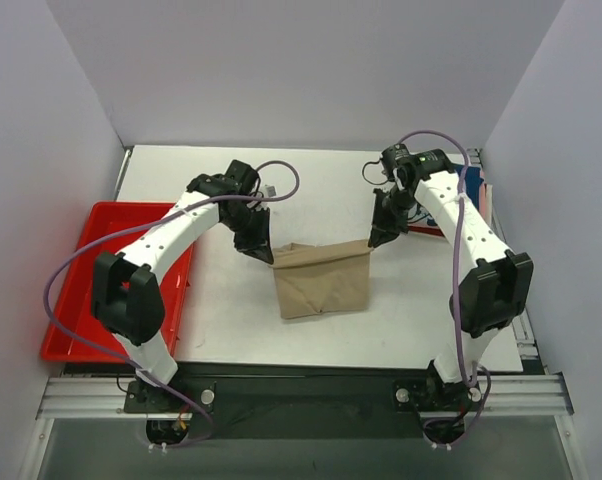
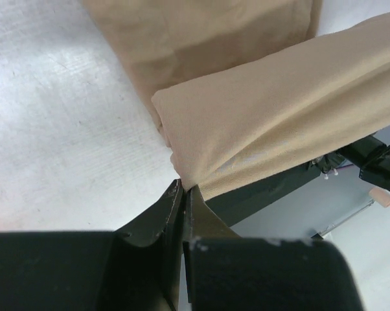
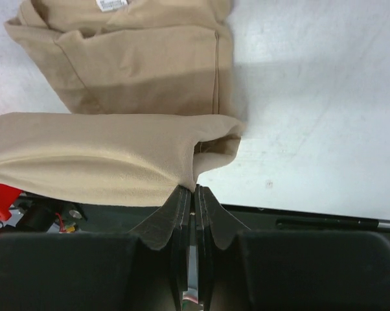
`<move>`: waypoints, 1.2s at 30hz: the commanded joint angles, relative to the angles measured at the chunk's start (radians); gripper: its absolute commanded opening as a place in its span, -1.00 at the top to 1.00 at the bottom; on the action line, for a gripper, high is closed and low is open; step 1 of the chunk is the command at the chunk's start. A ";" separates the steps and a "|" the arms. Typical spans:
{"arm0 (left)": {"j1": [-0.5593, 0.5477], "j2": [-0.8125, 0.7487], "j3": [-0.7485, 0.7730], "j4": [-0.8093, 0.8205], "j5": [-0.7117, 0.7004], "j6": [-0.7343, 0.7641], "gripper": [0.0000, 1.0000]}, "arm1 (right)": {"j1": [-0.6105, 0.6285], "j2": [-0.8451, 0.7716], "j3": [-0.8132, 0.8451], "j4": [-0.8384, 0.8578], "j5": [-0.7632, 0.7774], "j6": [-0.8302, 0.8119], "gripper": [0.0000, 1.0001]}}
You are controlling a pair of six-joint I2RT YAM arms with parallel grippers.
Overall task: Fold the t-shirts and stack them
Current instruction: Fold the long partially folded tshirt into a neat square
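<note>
The left gripper [image 2: 184, 189] clamps one far corner of the plain tan cloth t-shirt [image 1: 321, 285]; the right gripper [image 3: 194, 189] clamps the other; that edge is raised.

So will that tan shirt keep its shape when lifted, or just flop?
Most likely floppy: the tan t-shirt drapes in a fold between the left gripper and right gripper, each shut on a corner. Probably light, since two small pinches hold its edge up. Pushed, it would likely wrinkle and bunch rather than slide, judging by the creases in it.
</note>
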State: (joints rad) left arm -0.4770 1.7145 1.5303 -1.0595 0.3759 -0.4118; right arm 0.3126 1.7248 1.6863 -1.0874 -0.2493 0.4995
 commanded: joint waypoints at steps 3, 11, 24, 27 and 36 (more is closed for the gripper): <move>0.043 0.089 0.070 0.001 0.012 0.080 1.00 | -0.035 0.120 0.090 -0.029 0.093 -0.072 1.00; 0.081 0.276 0.149 0.042 0.015 0.110 1.00 | -0.046 0.277 0.207 -0.023 0.090 -0.107 1.00; 0.126 0.459 0.352 0.035 0.015 0.110 -0.15 | -0.076 0.496 0.384 -0.012 0.056 -0.130 0.22; 0.130 0.430 0.350 0.047 -0.014 0.091 -0.42 | -0.089 0.515 0.441 -0.012 0.035 -0.133 -0.08; 0.118 0.193 0.022 0.233 0.021 0.061 -0.48 | -0.096 0.244 0.083 0.104 0.018 -0.150 -0.22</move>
State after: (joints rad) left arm -0.3527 2.0434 1.6348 -0.9134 0.3717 -0.3374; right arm 0.2104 2.1265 1.8606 -0.9886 -0.2176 0.3626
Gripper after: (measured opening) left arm 0.736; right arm 0.616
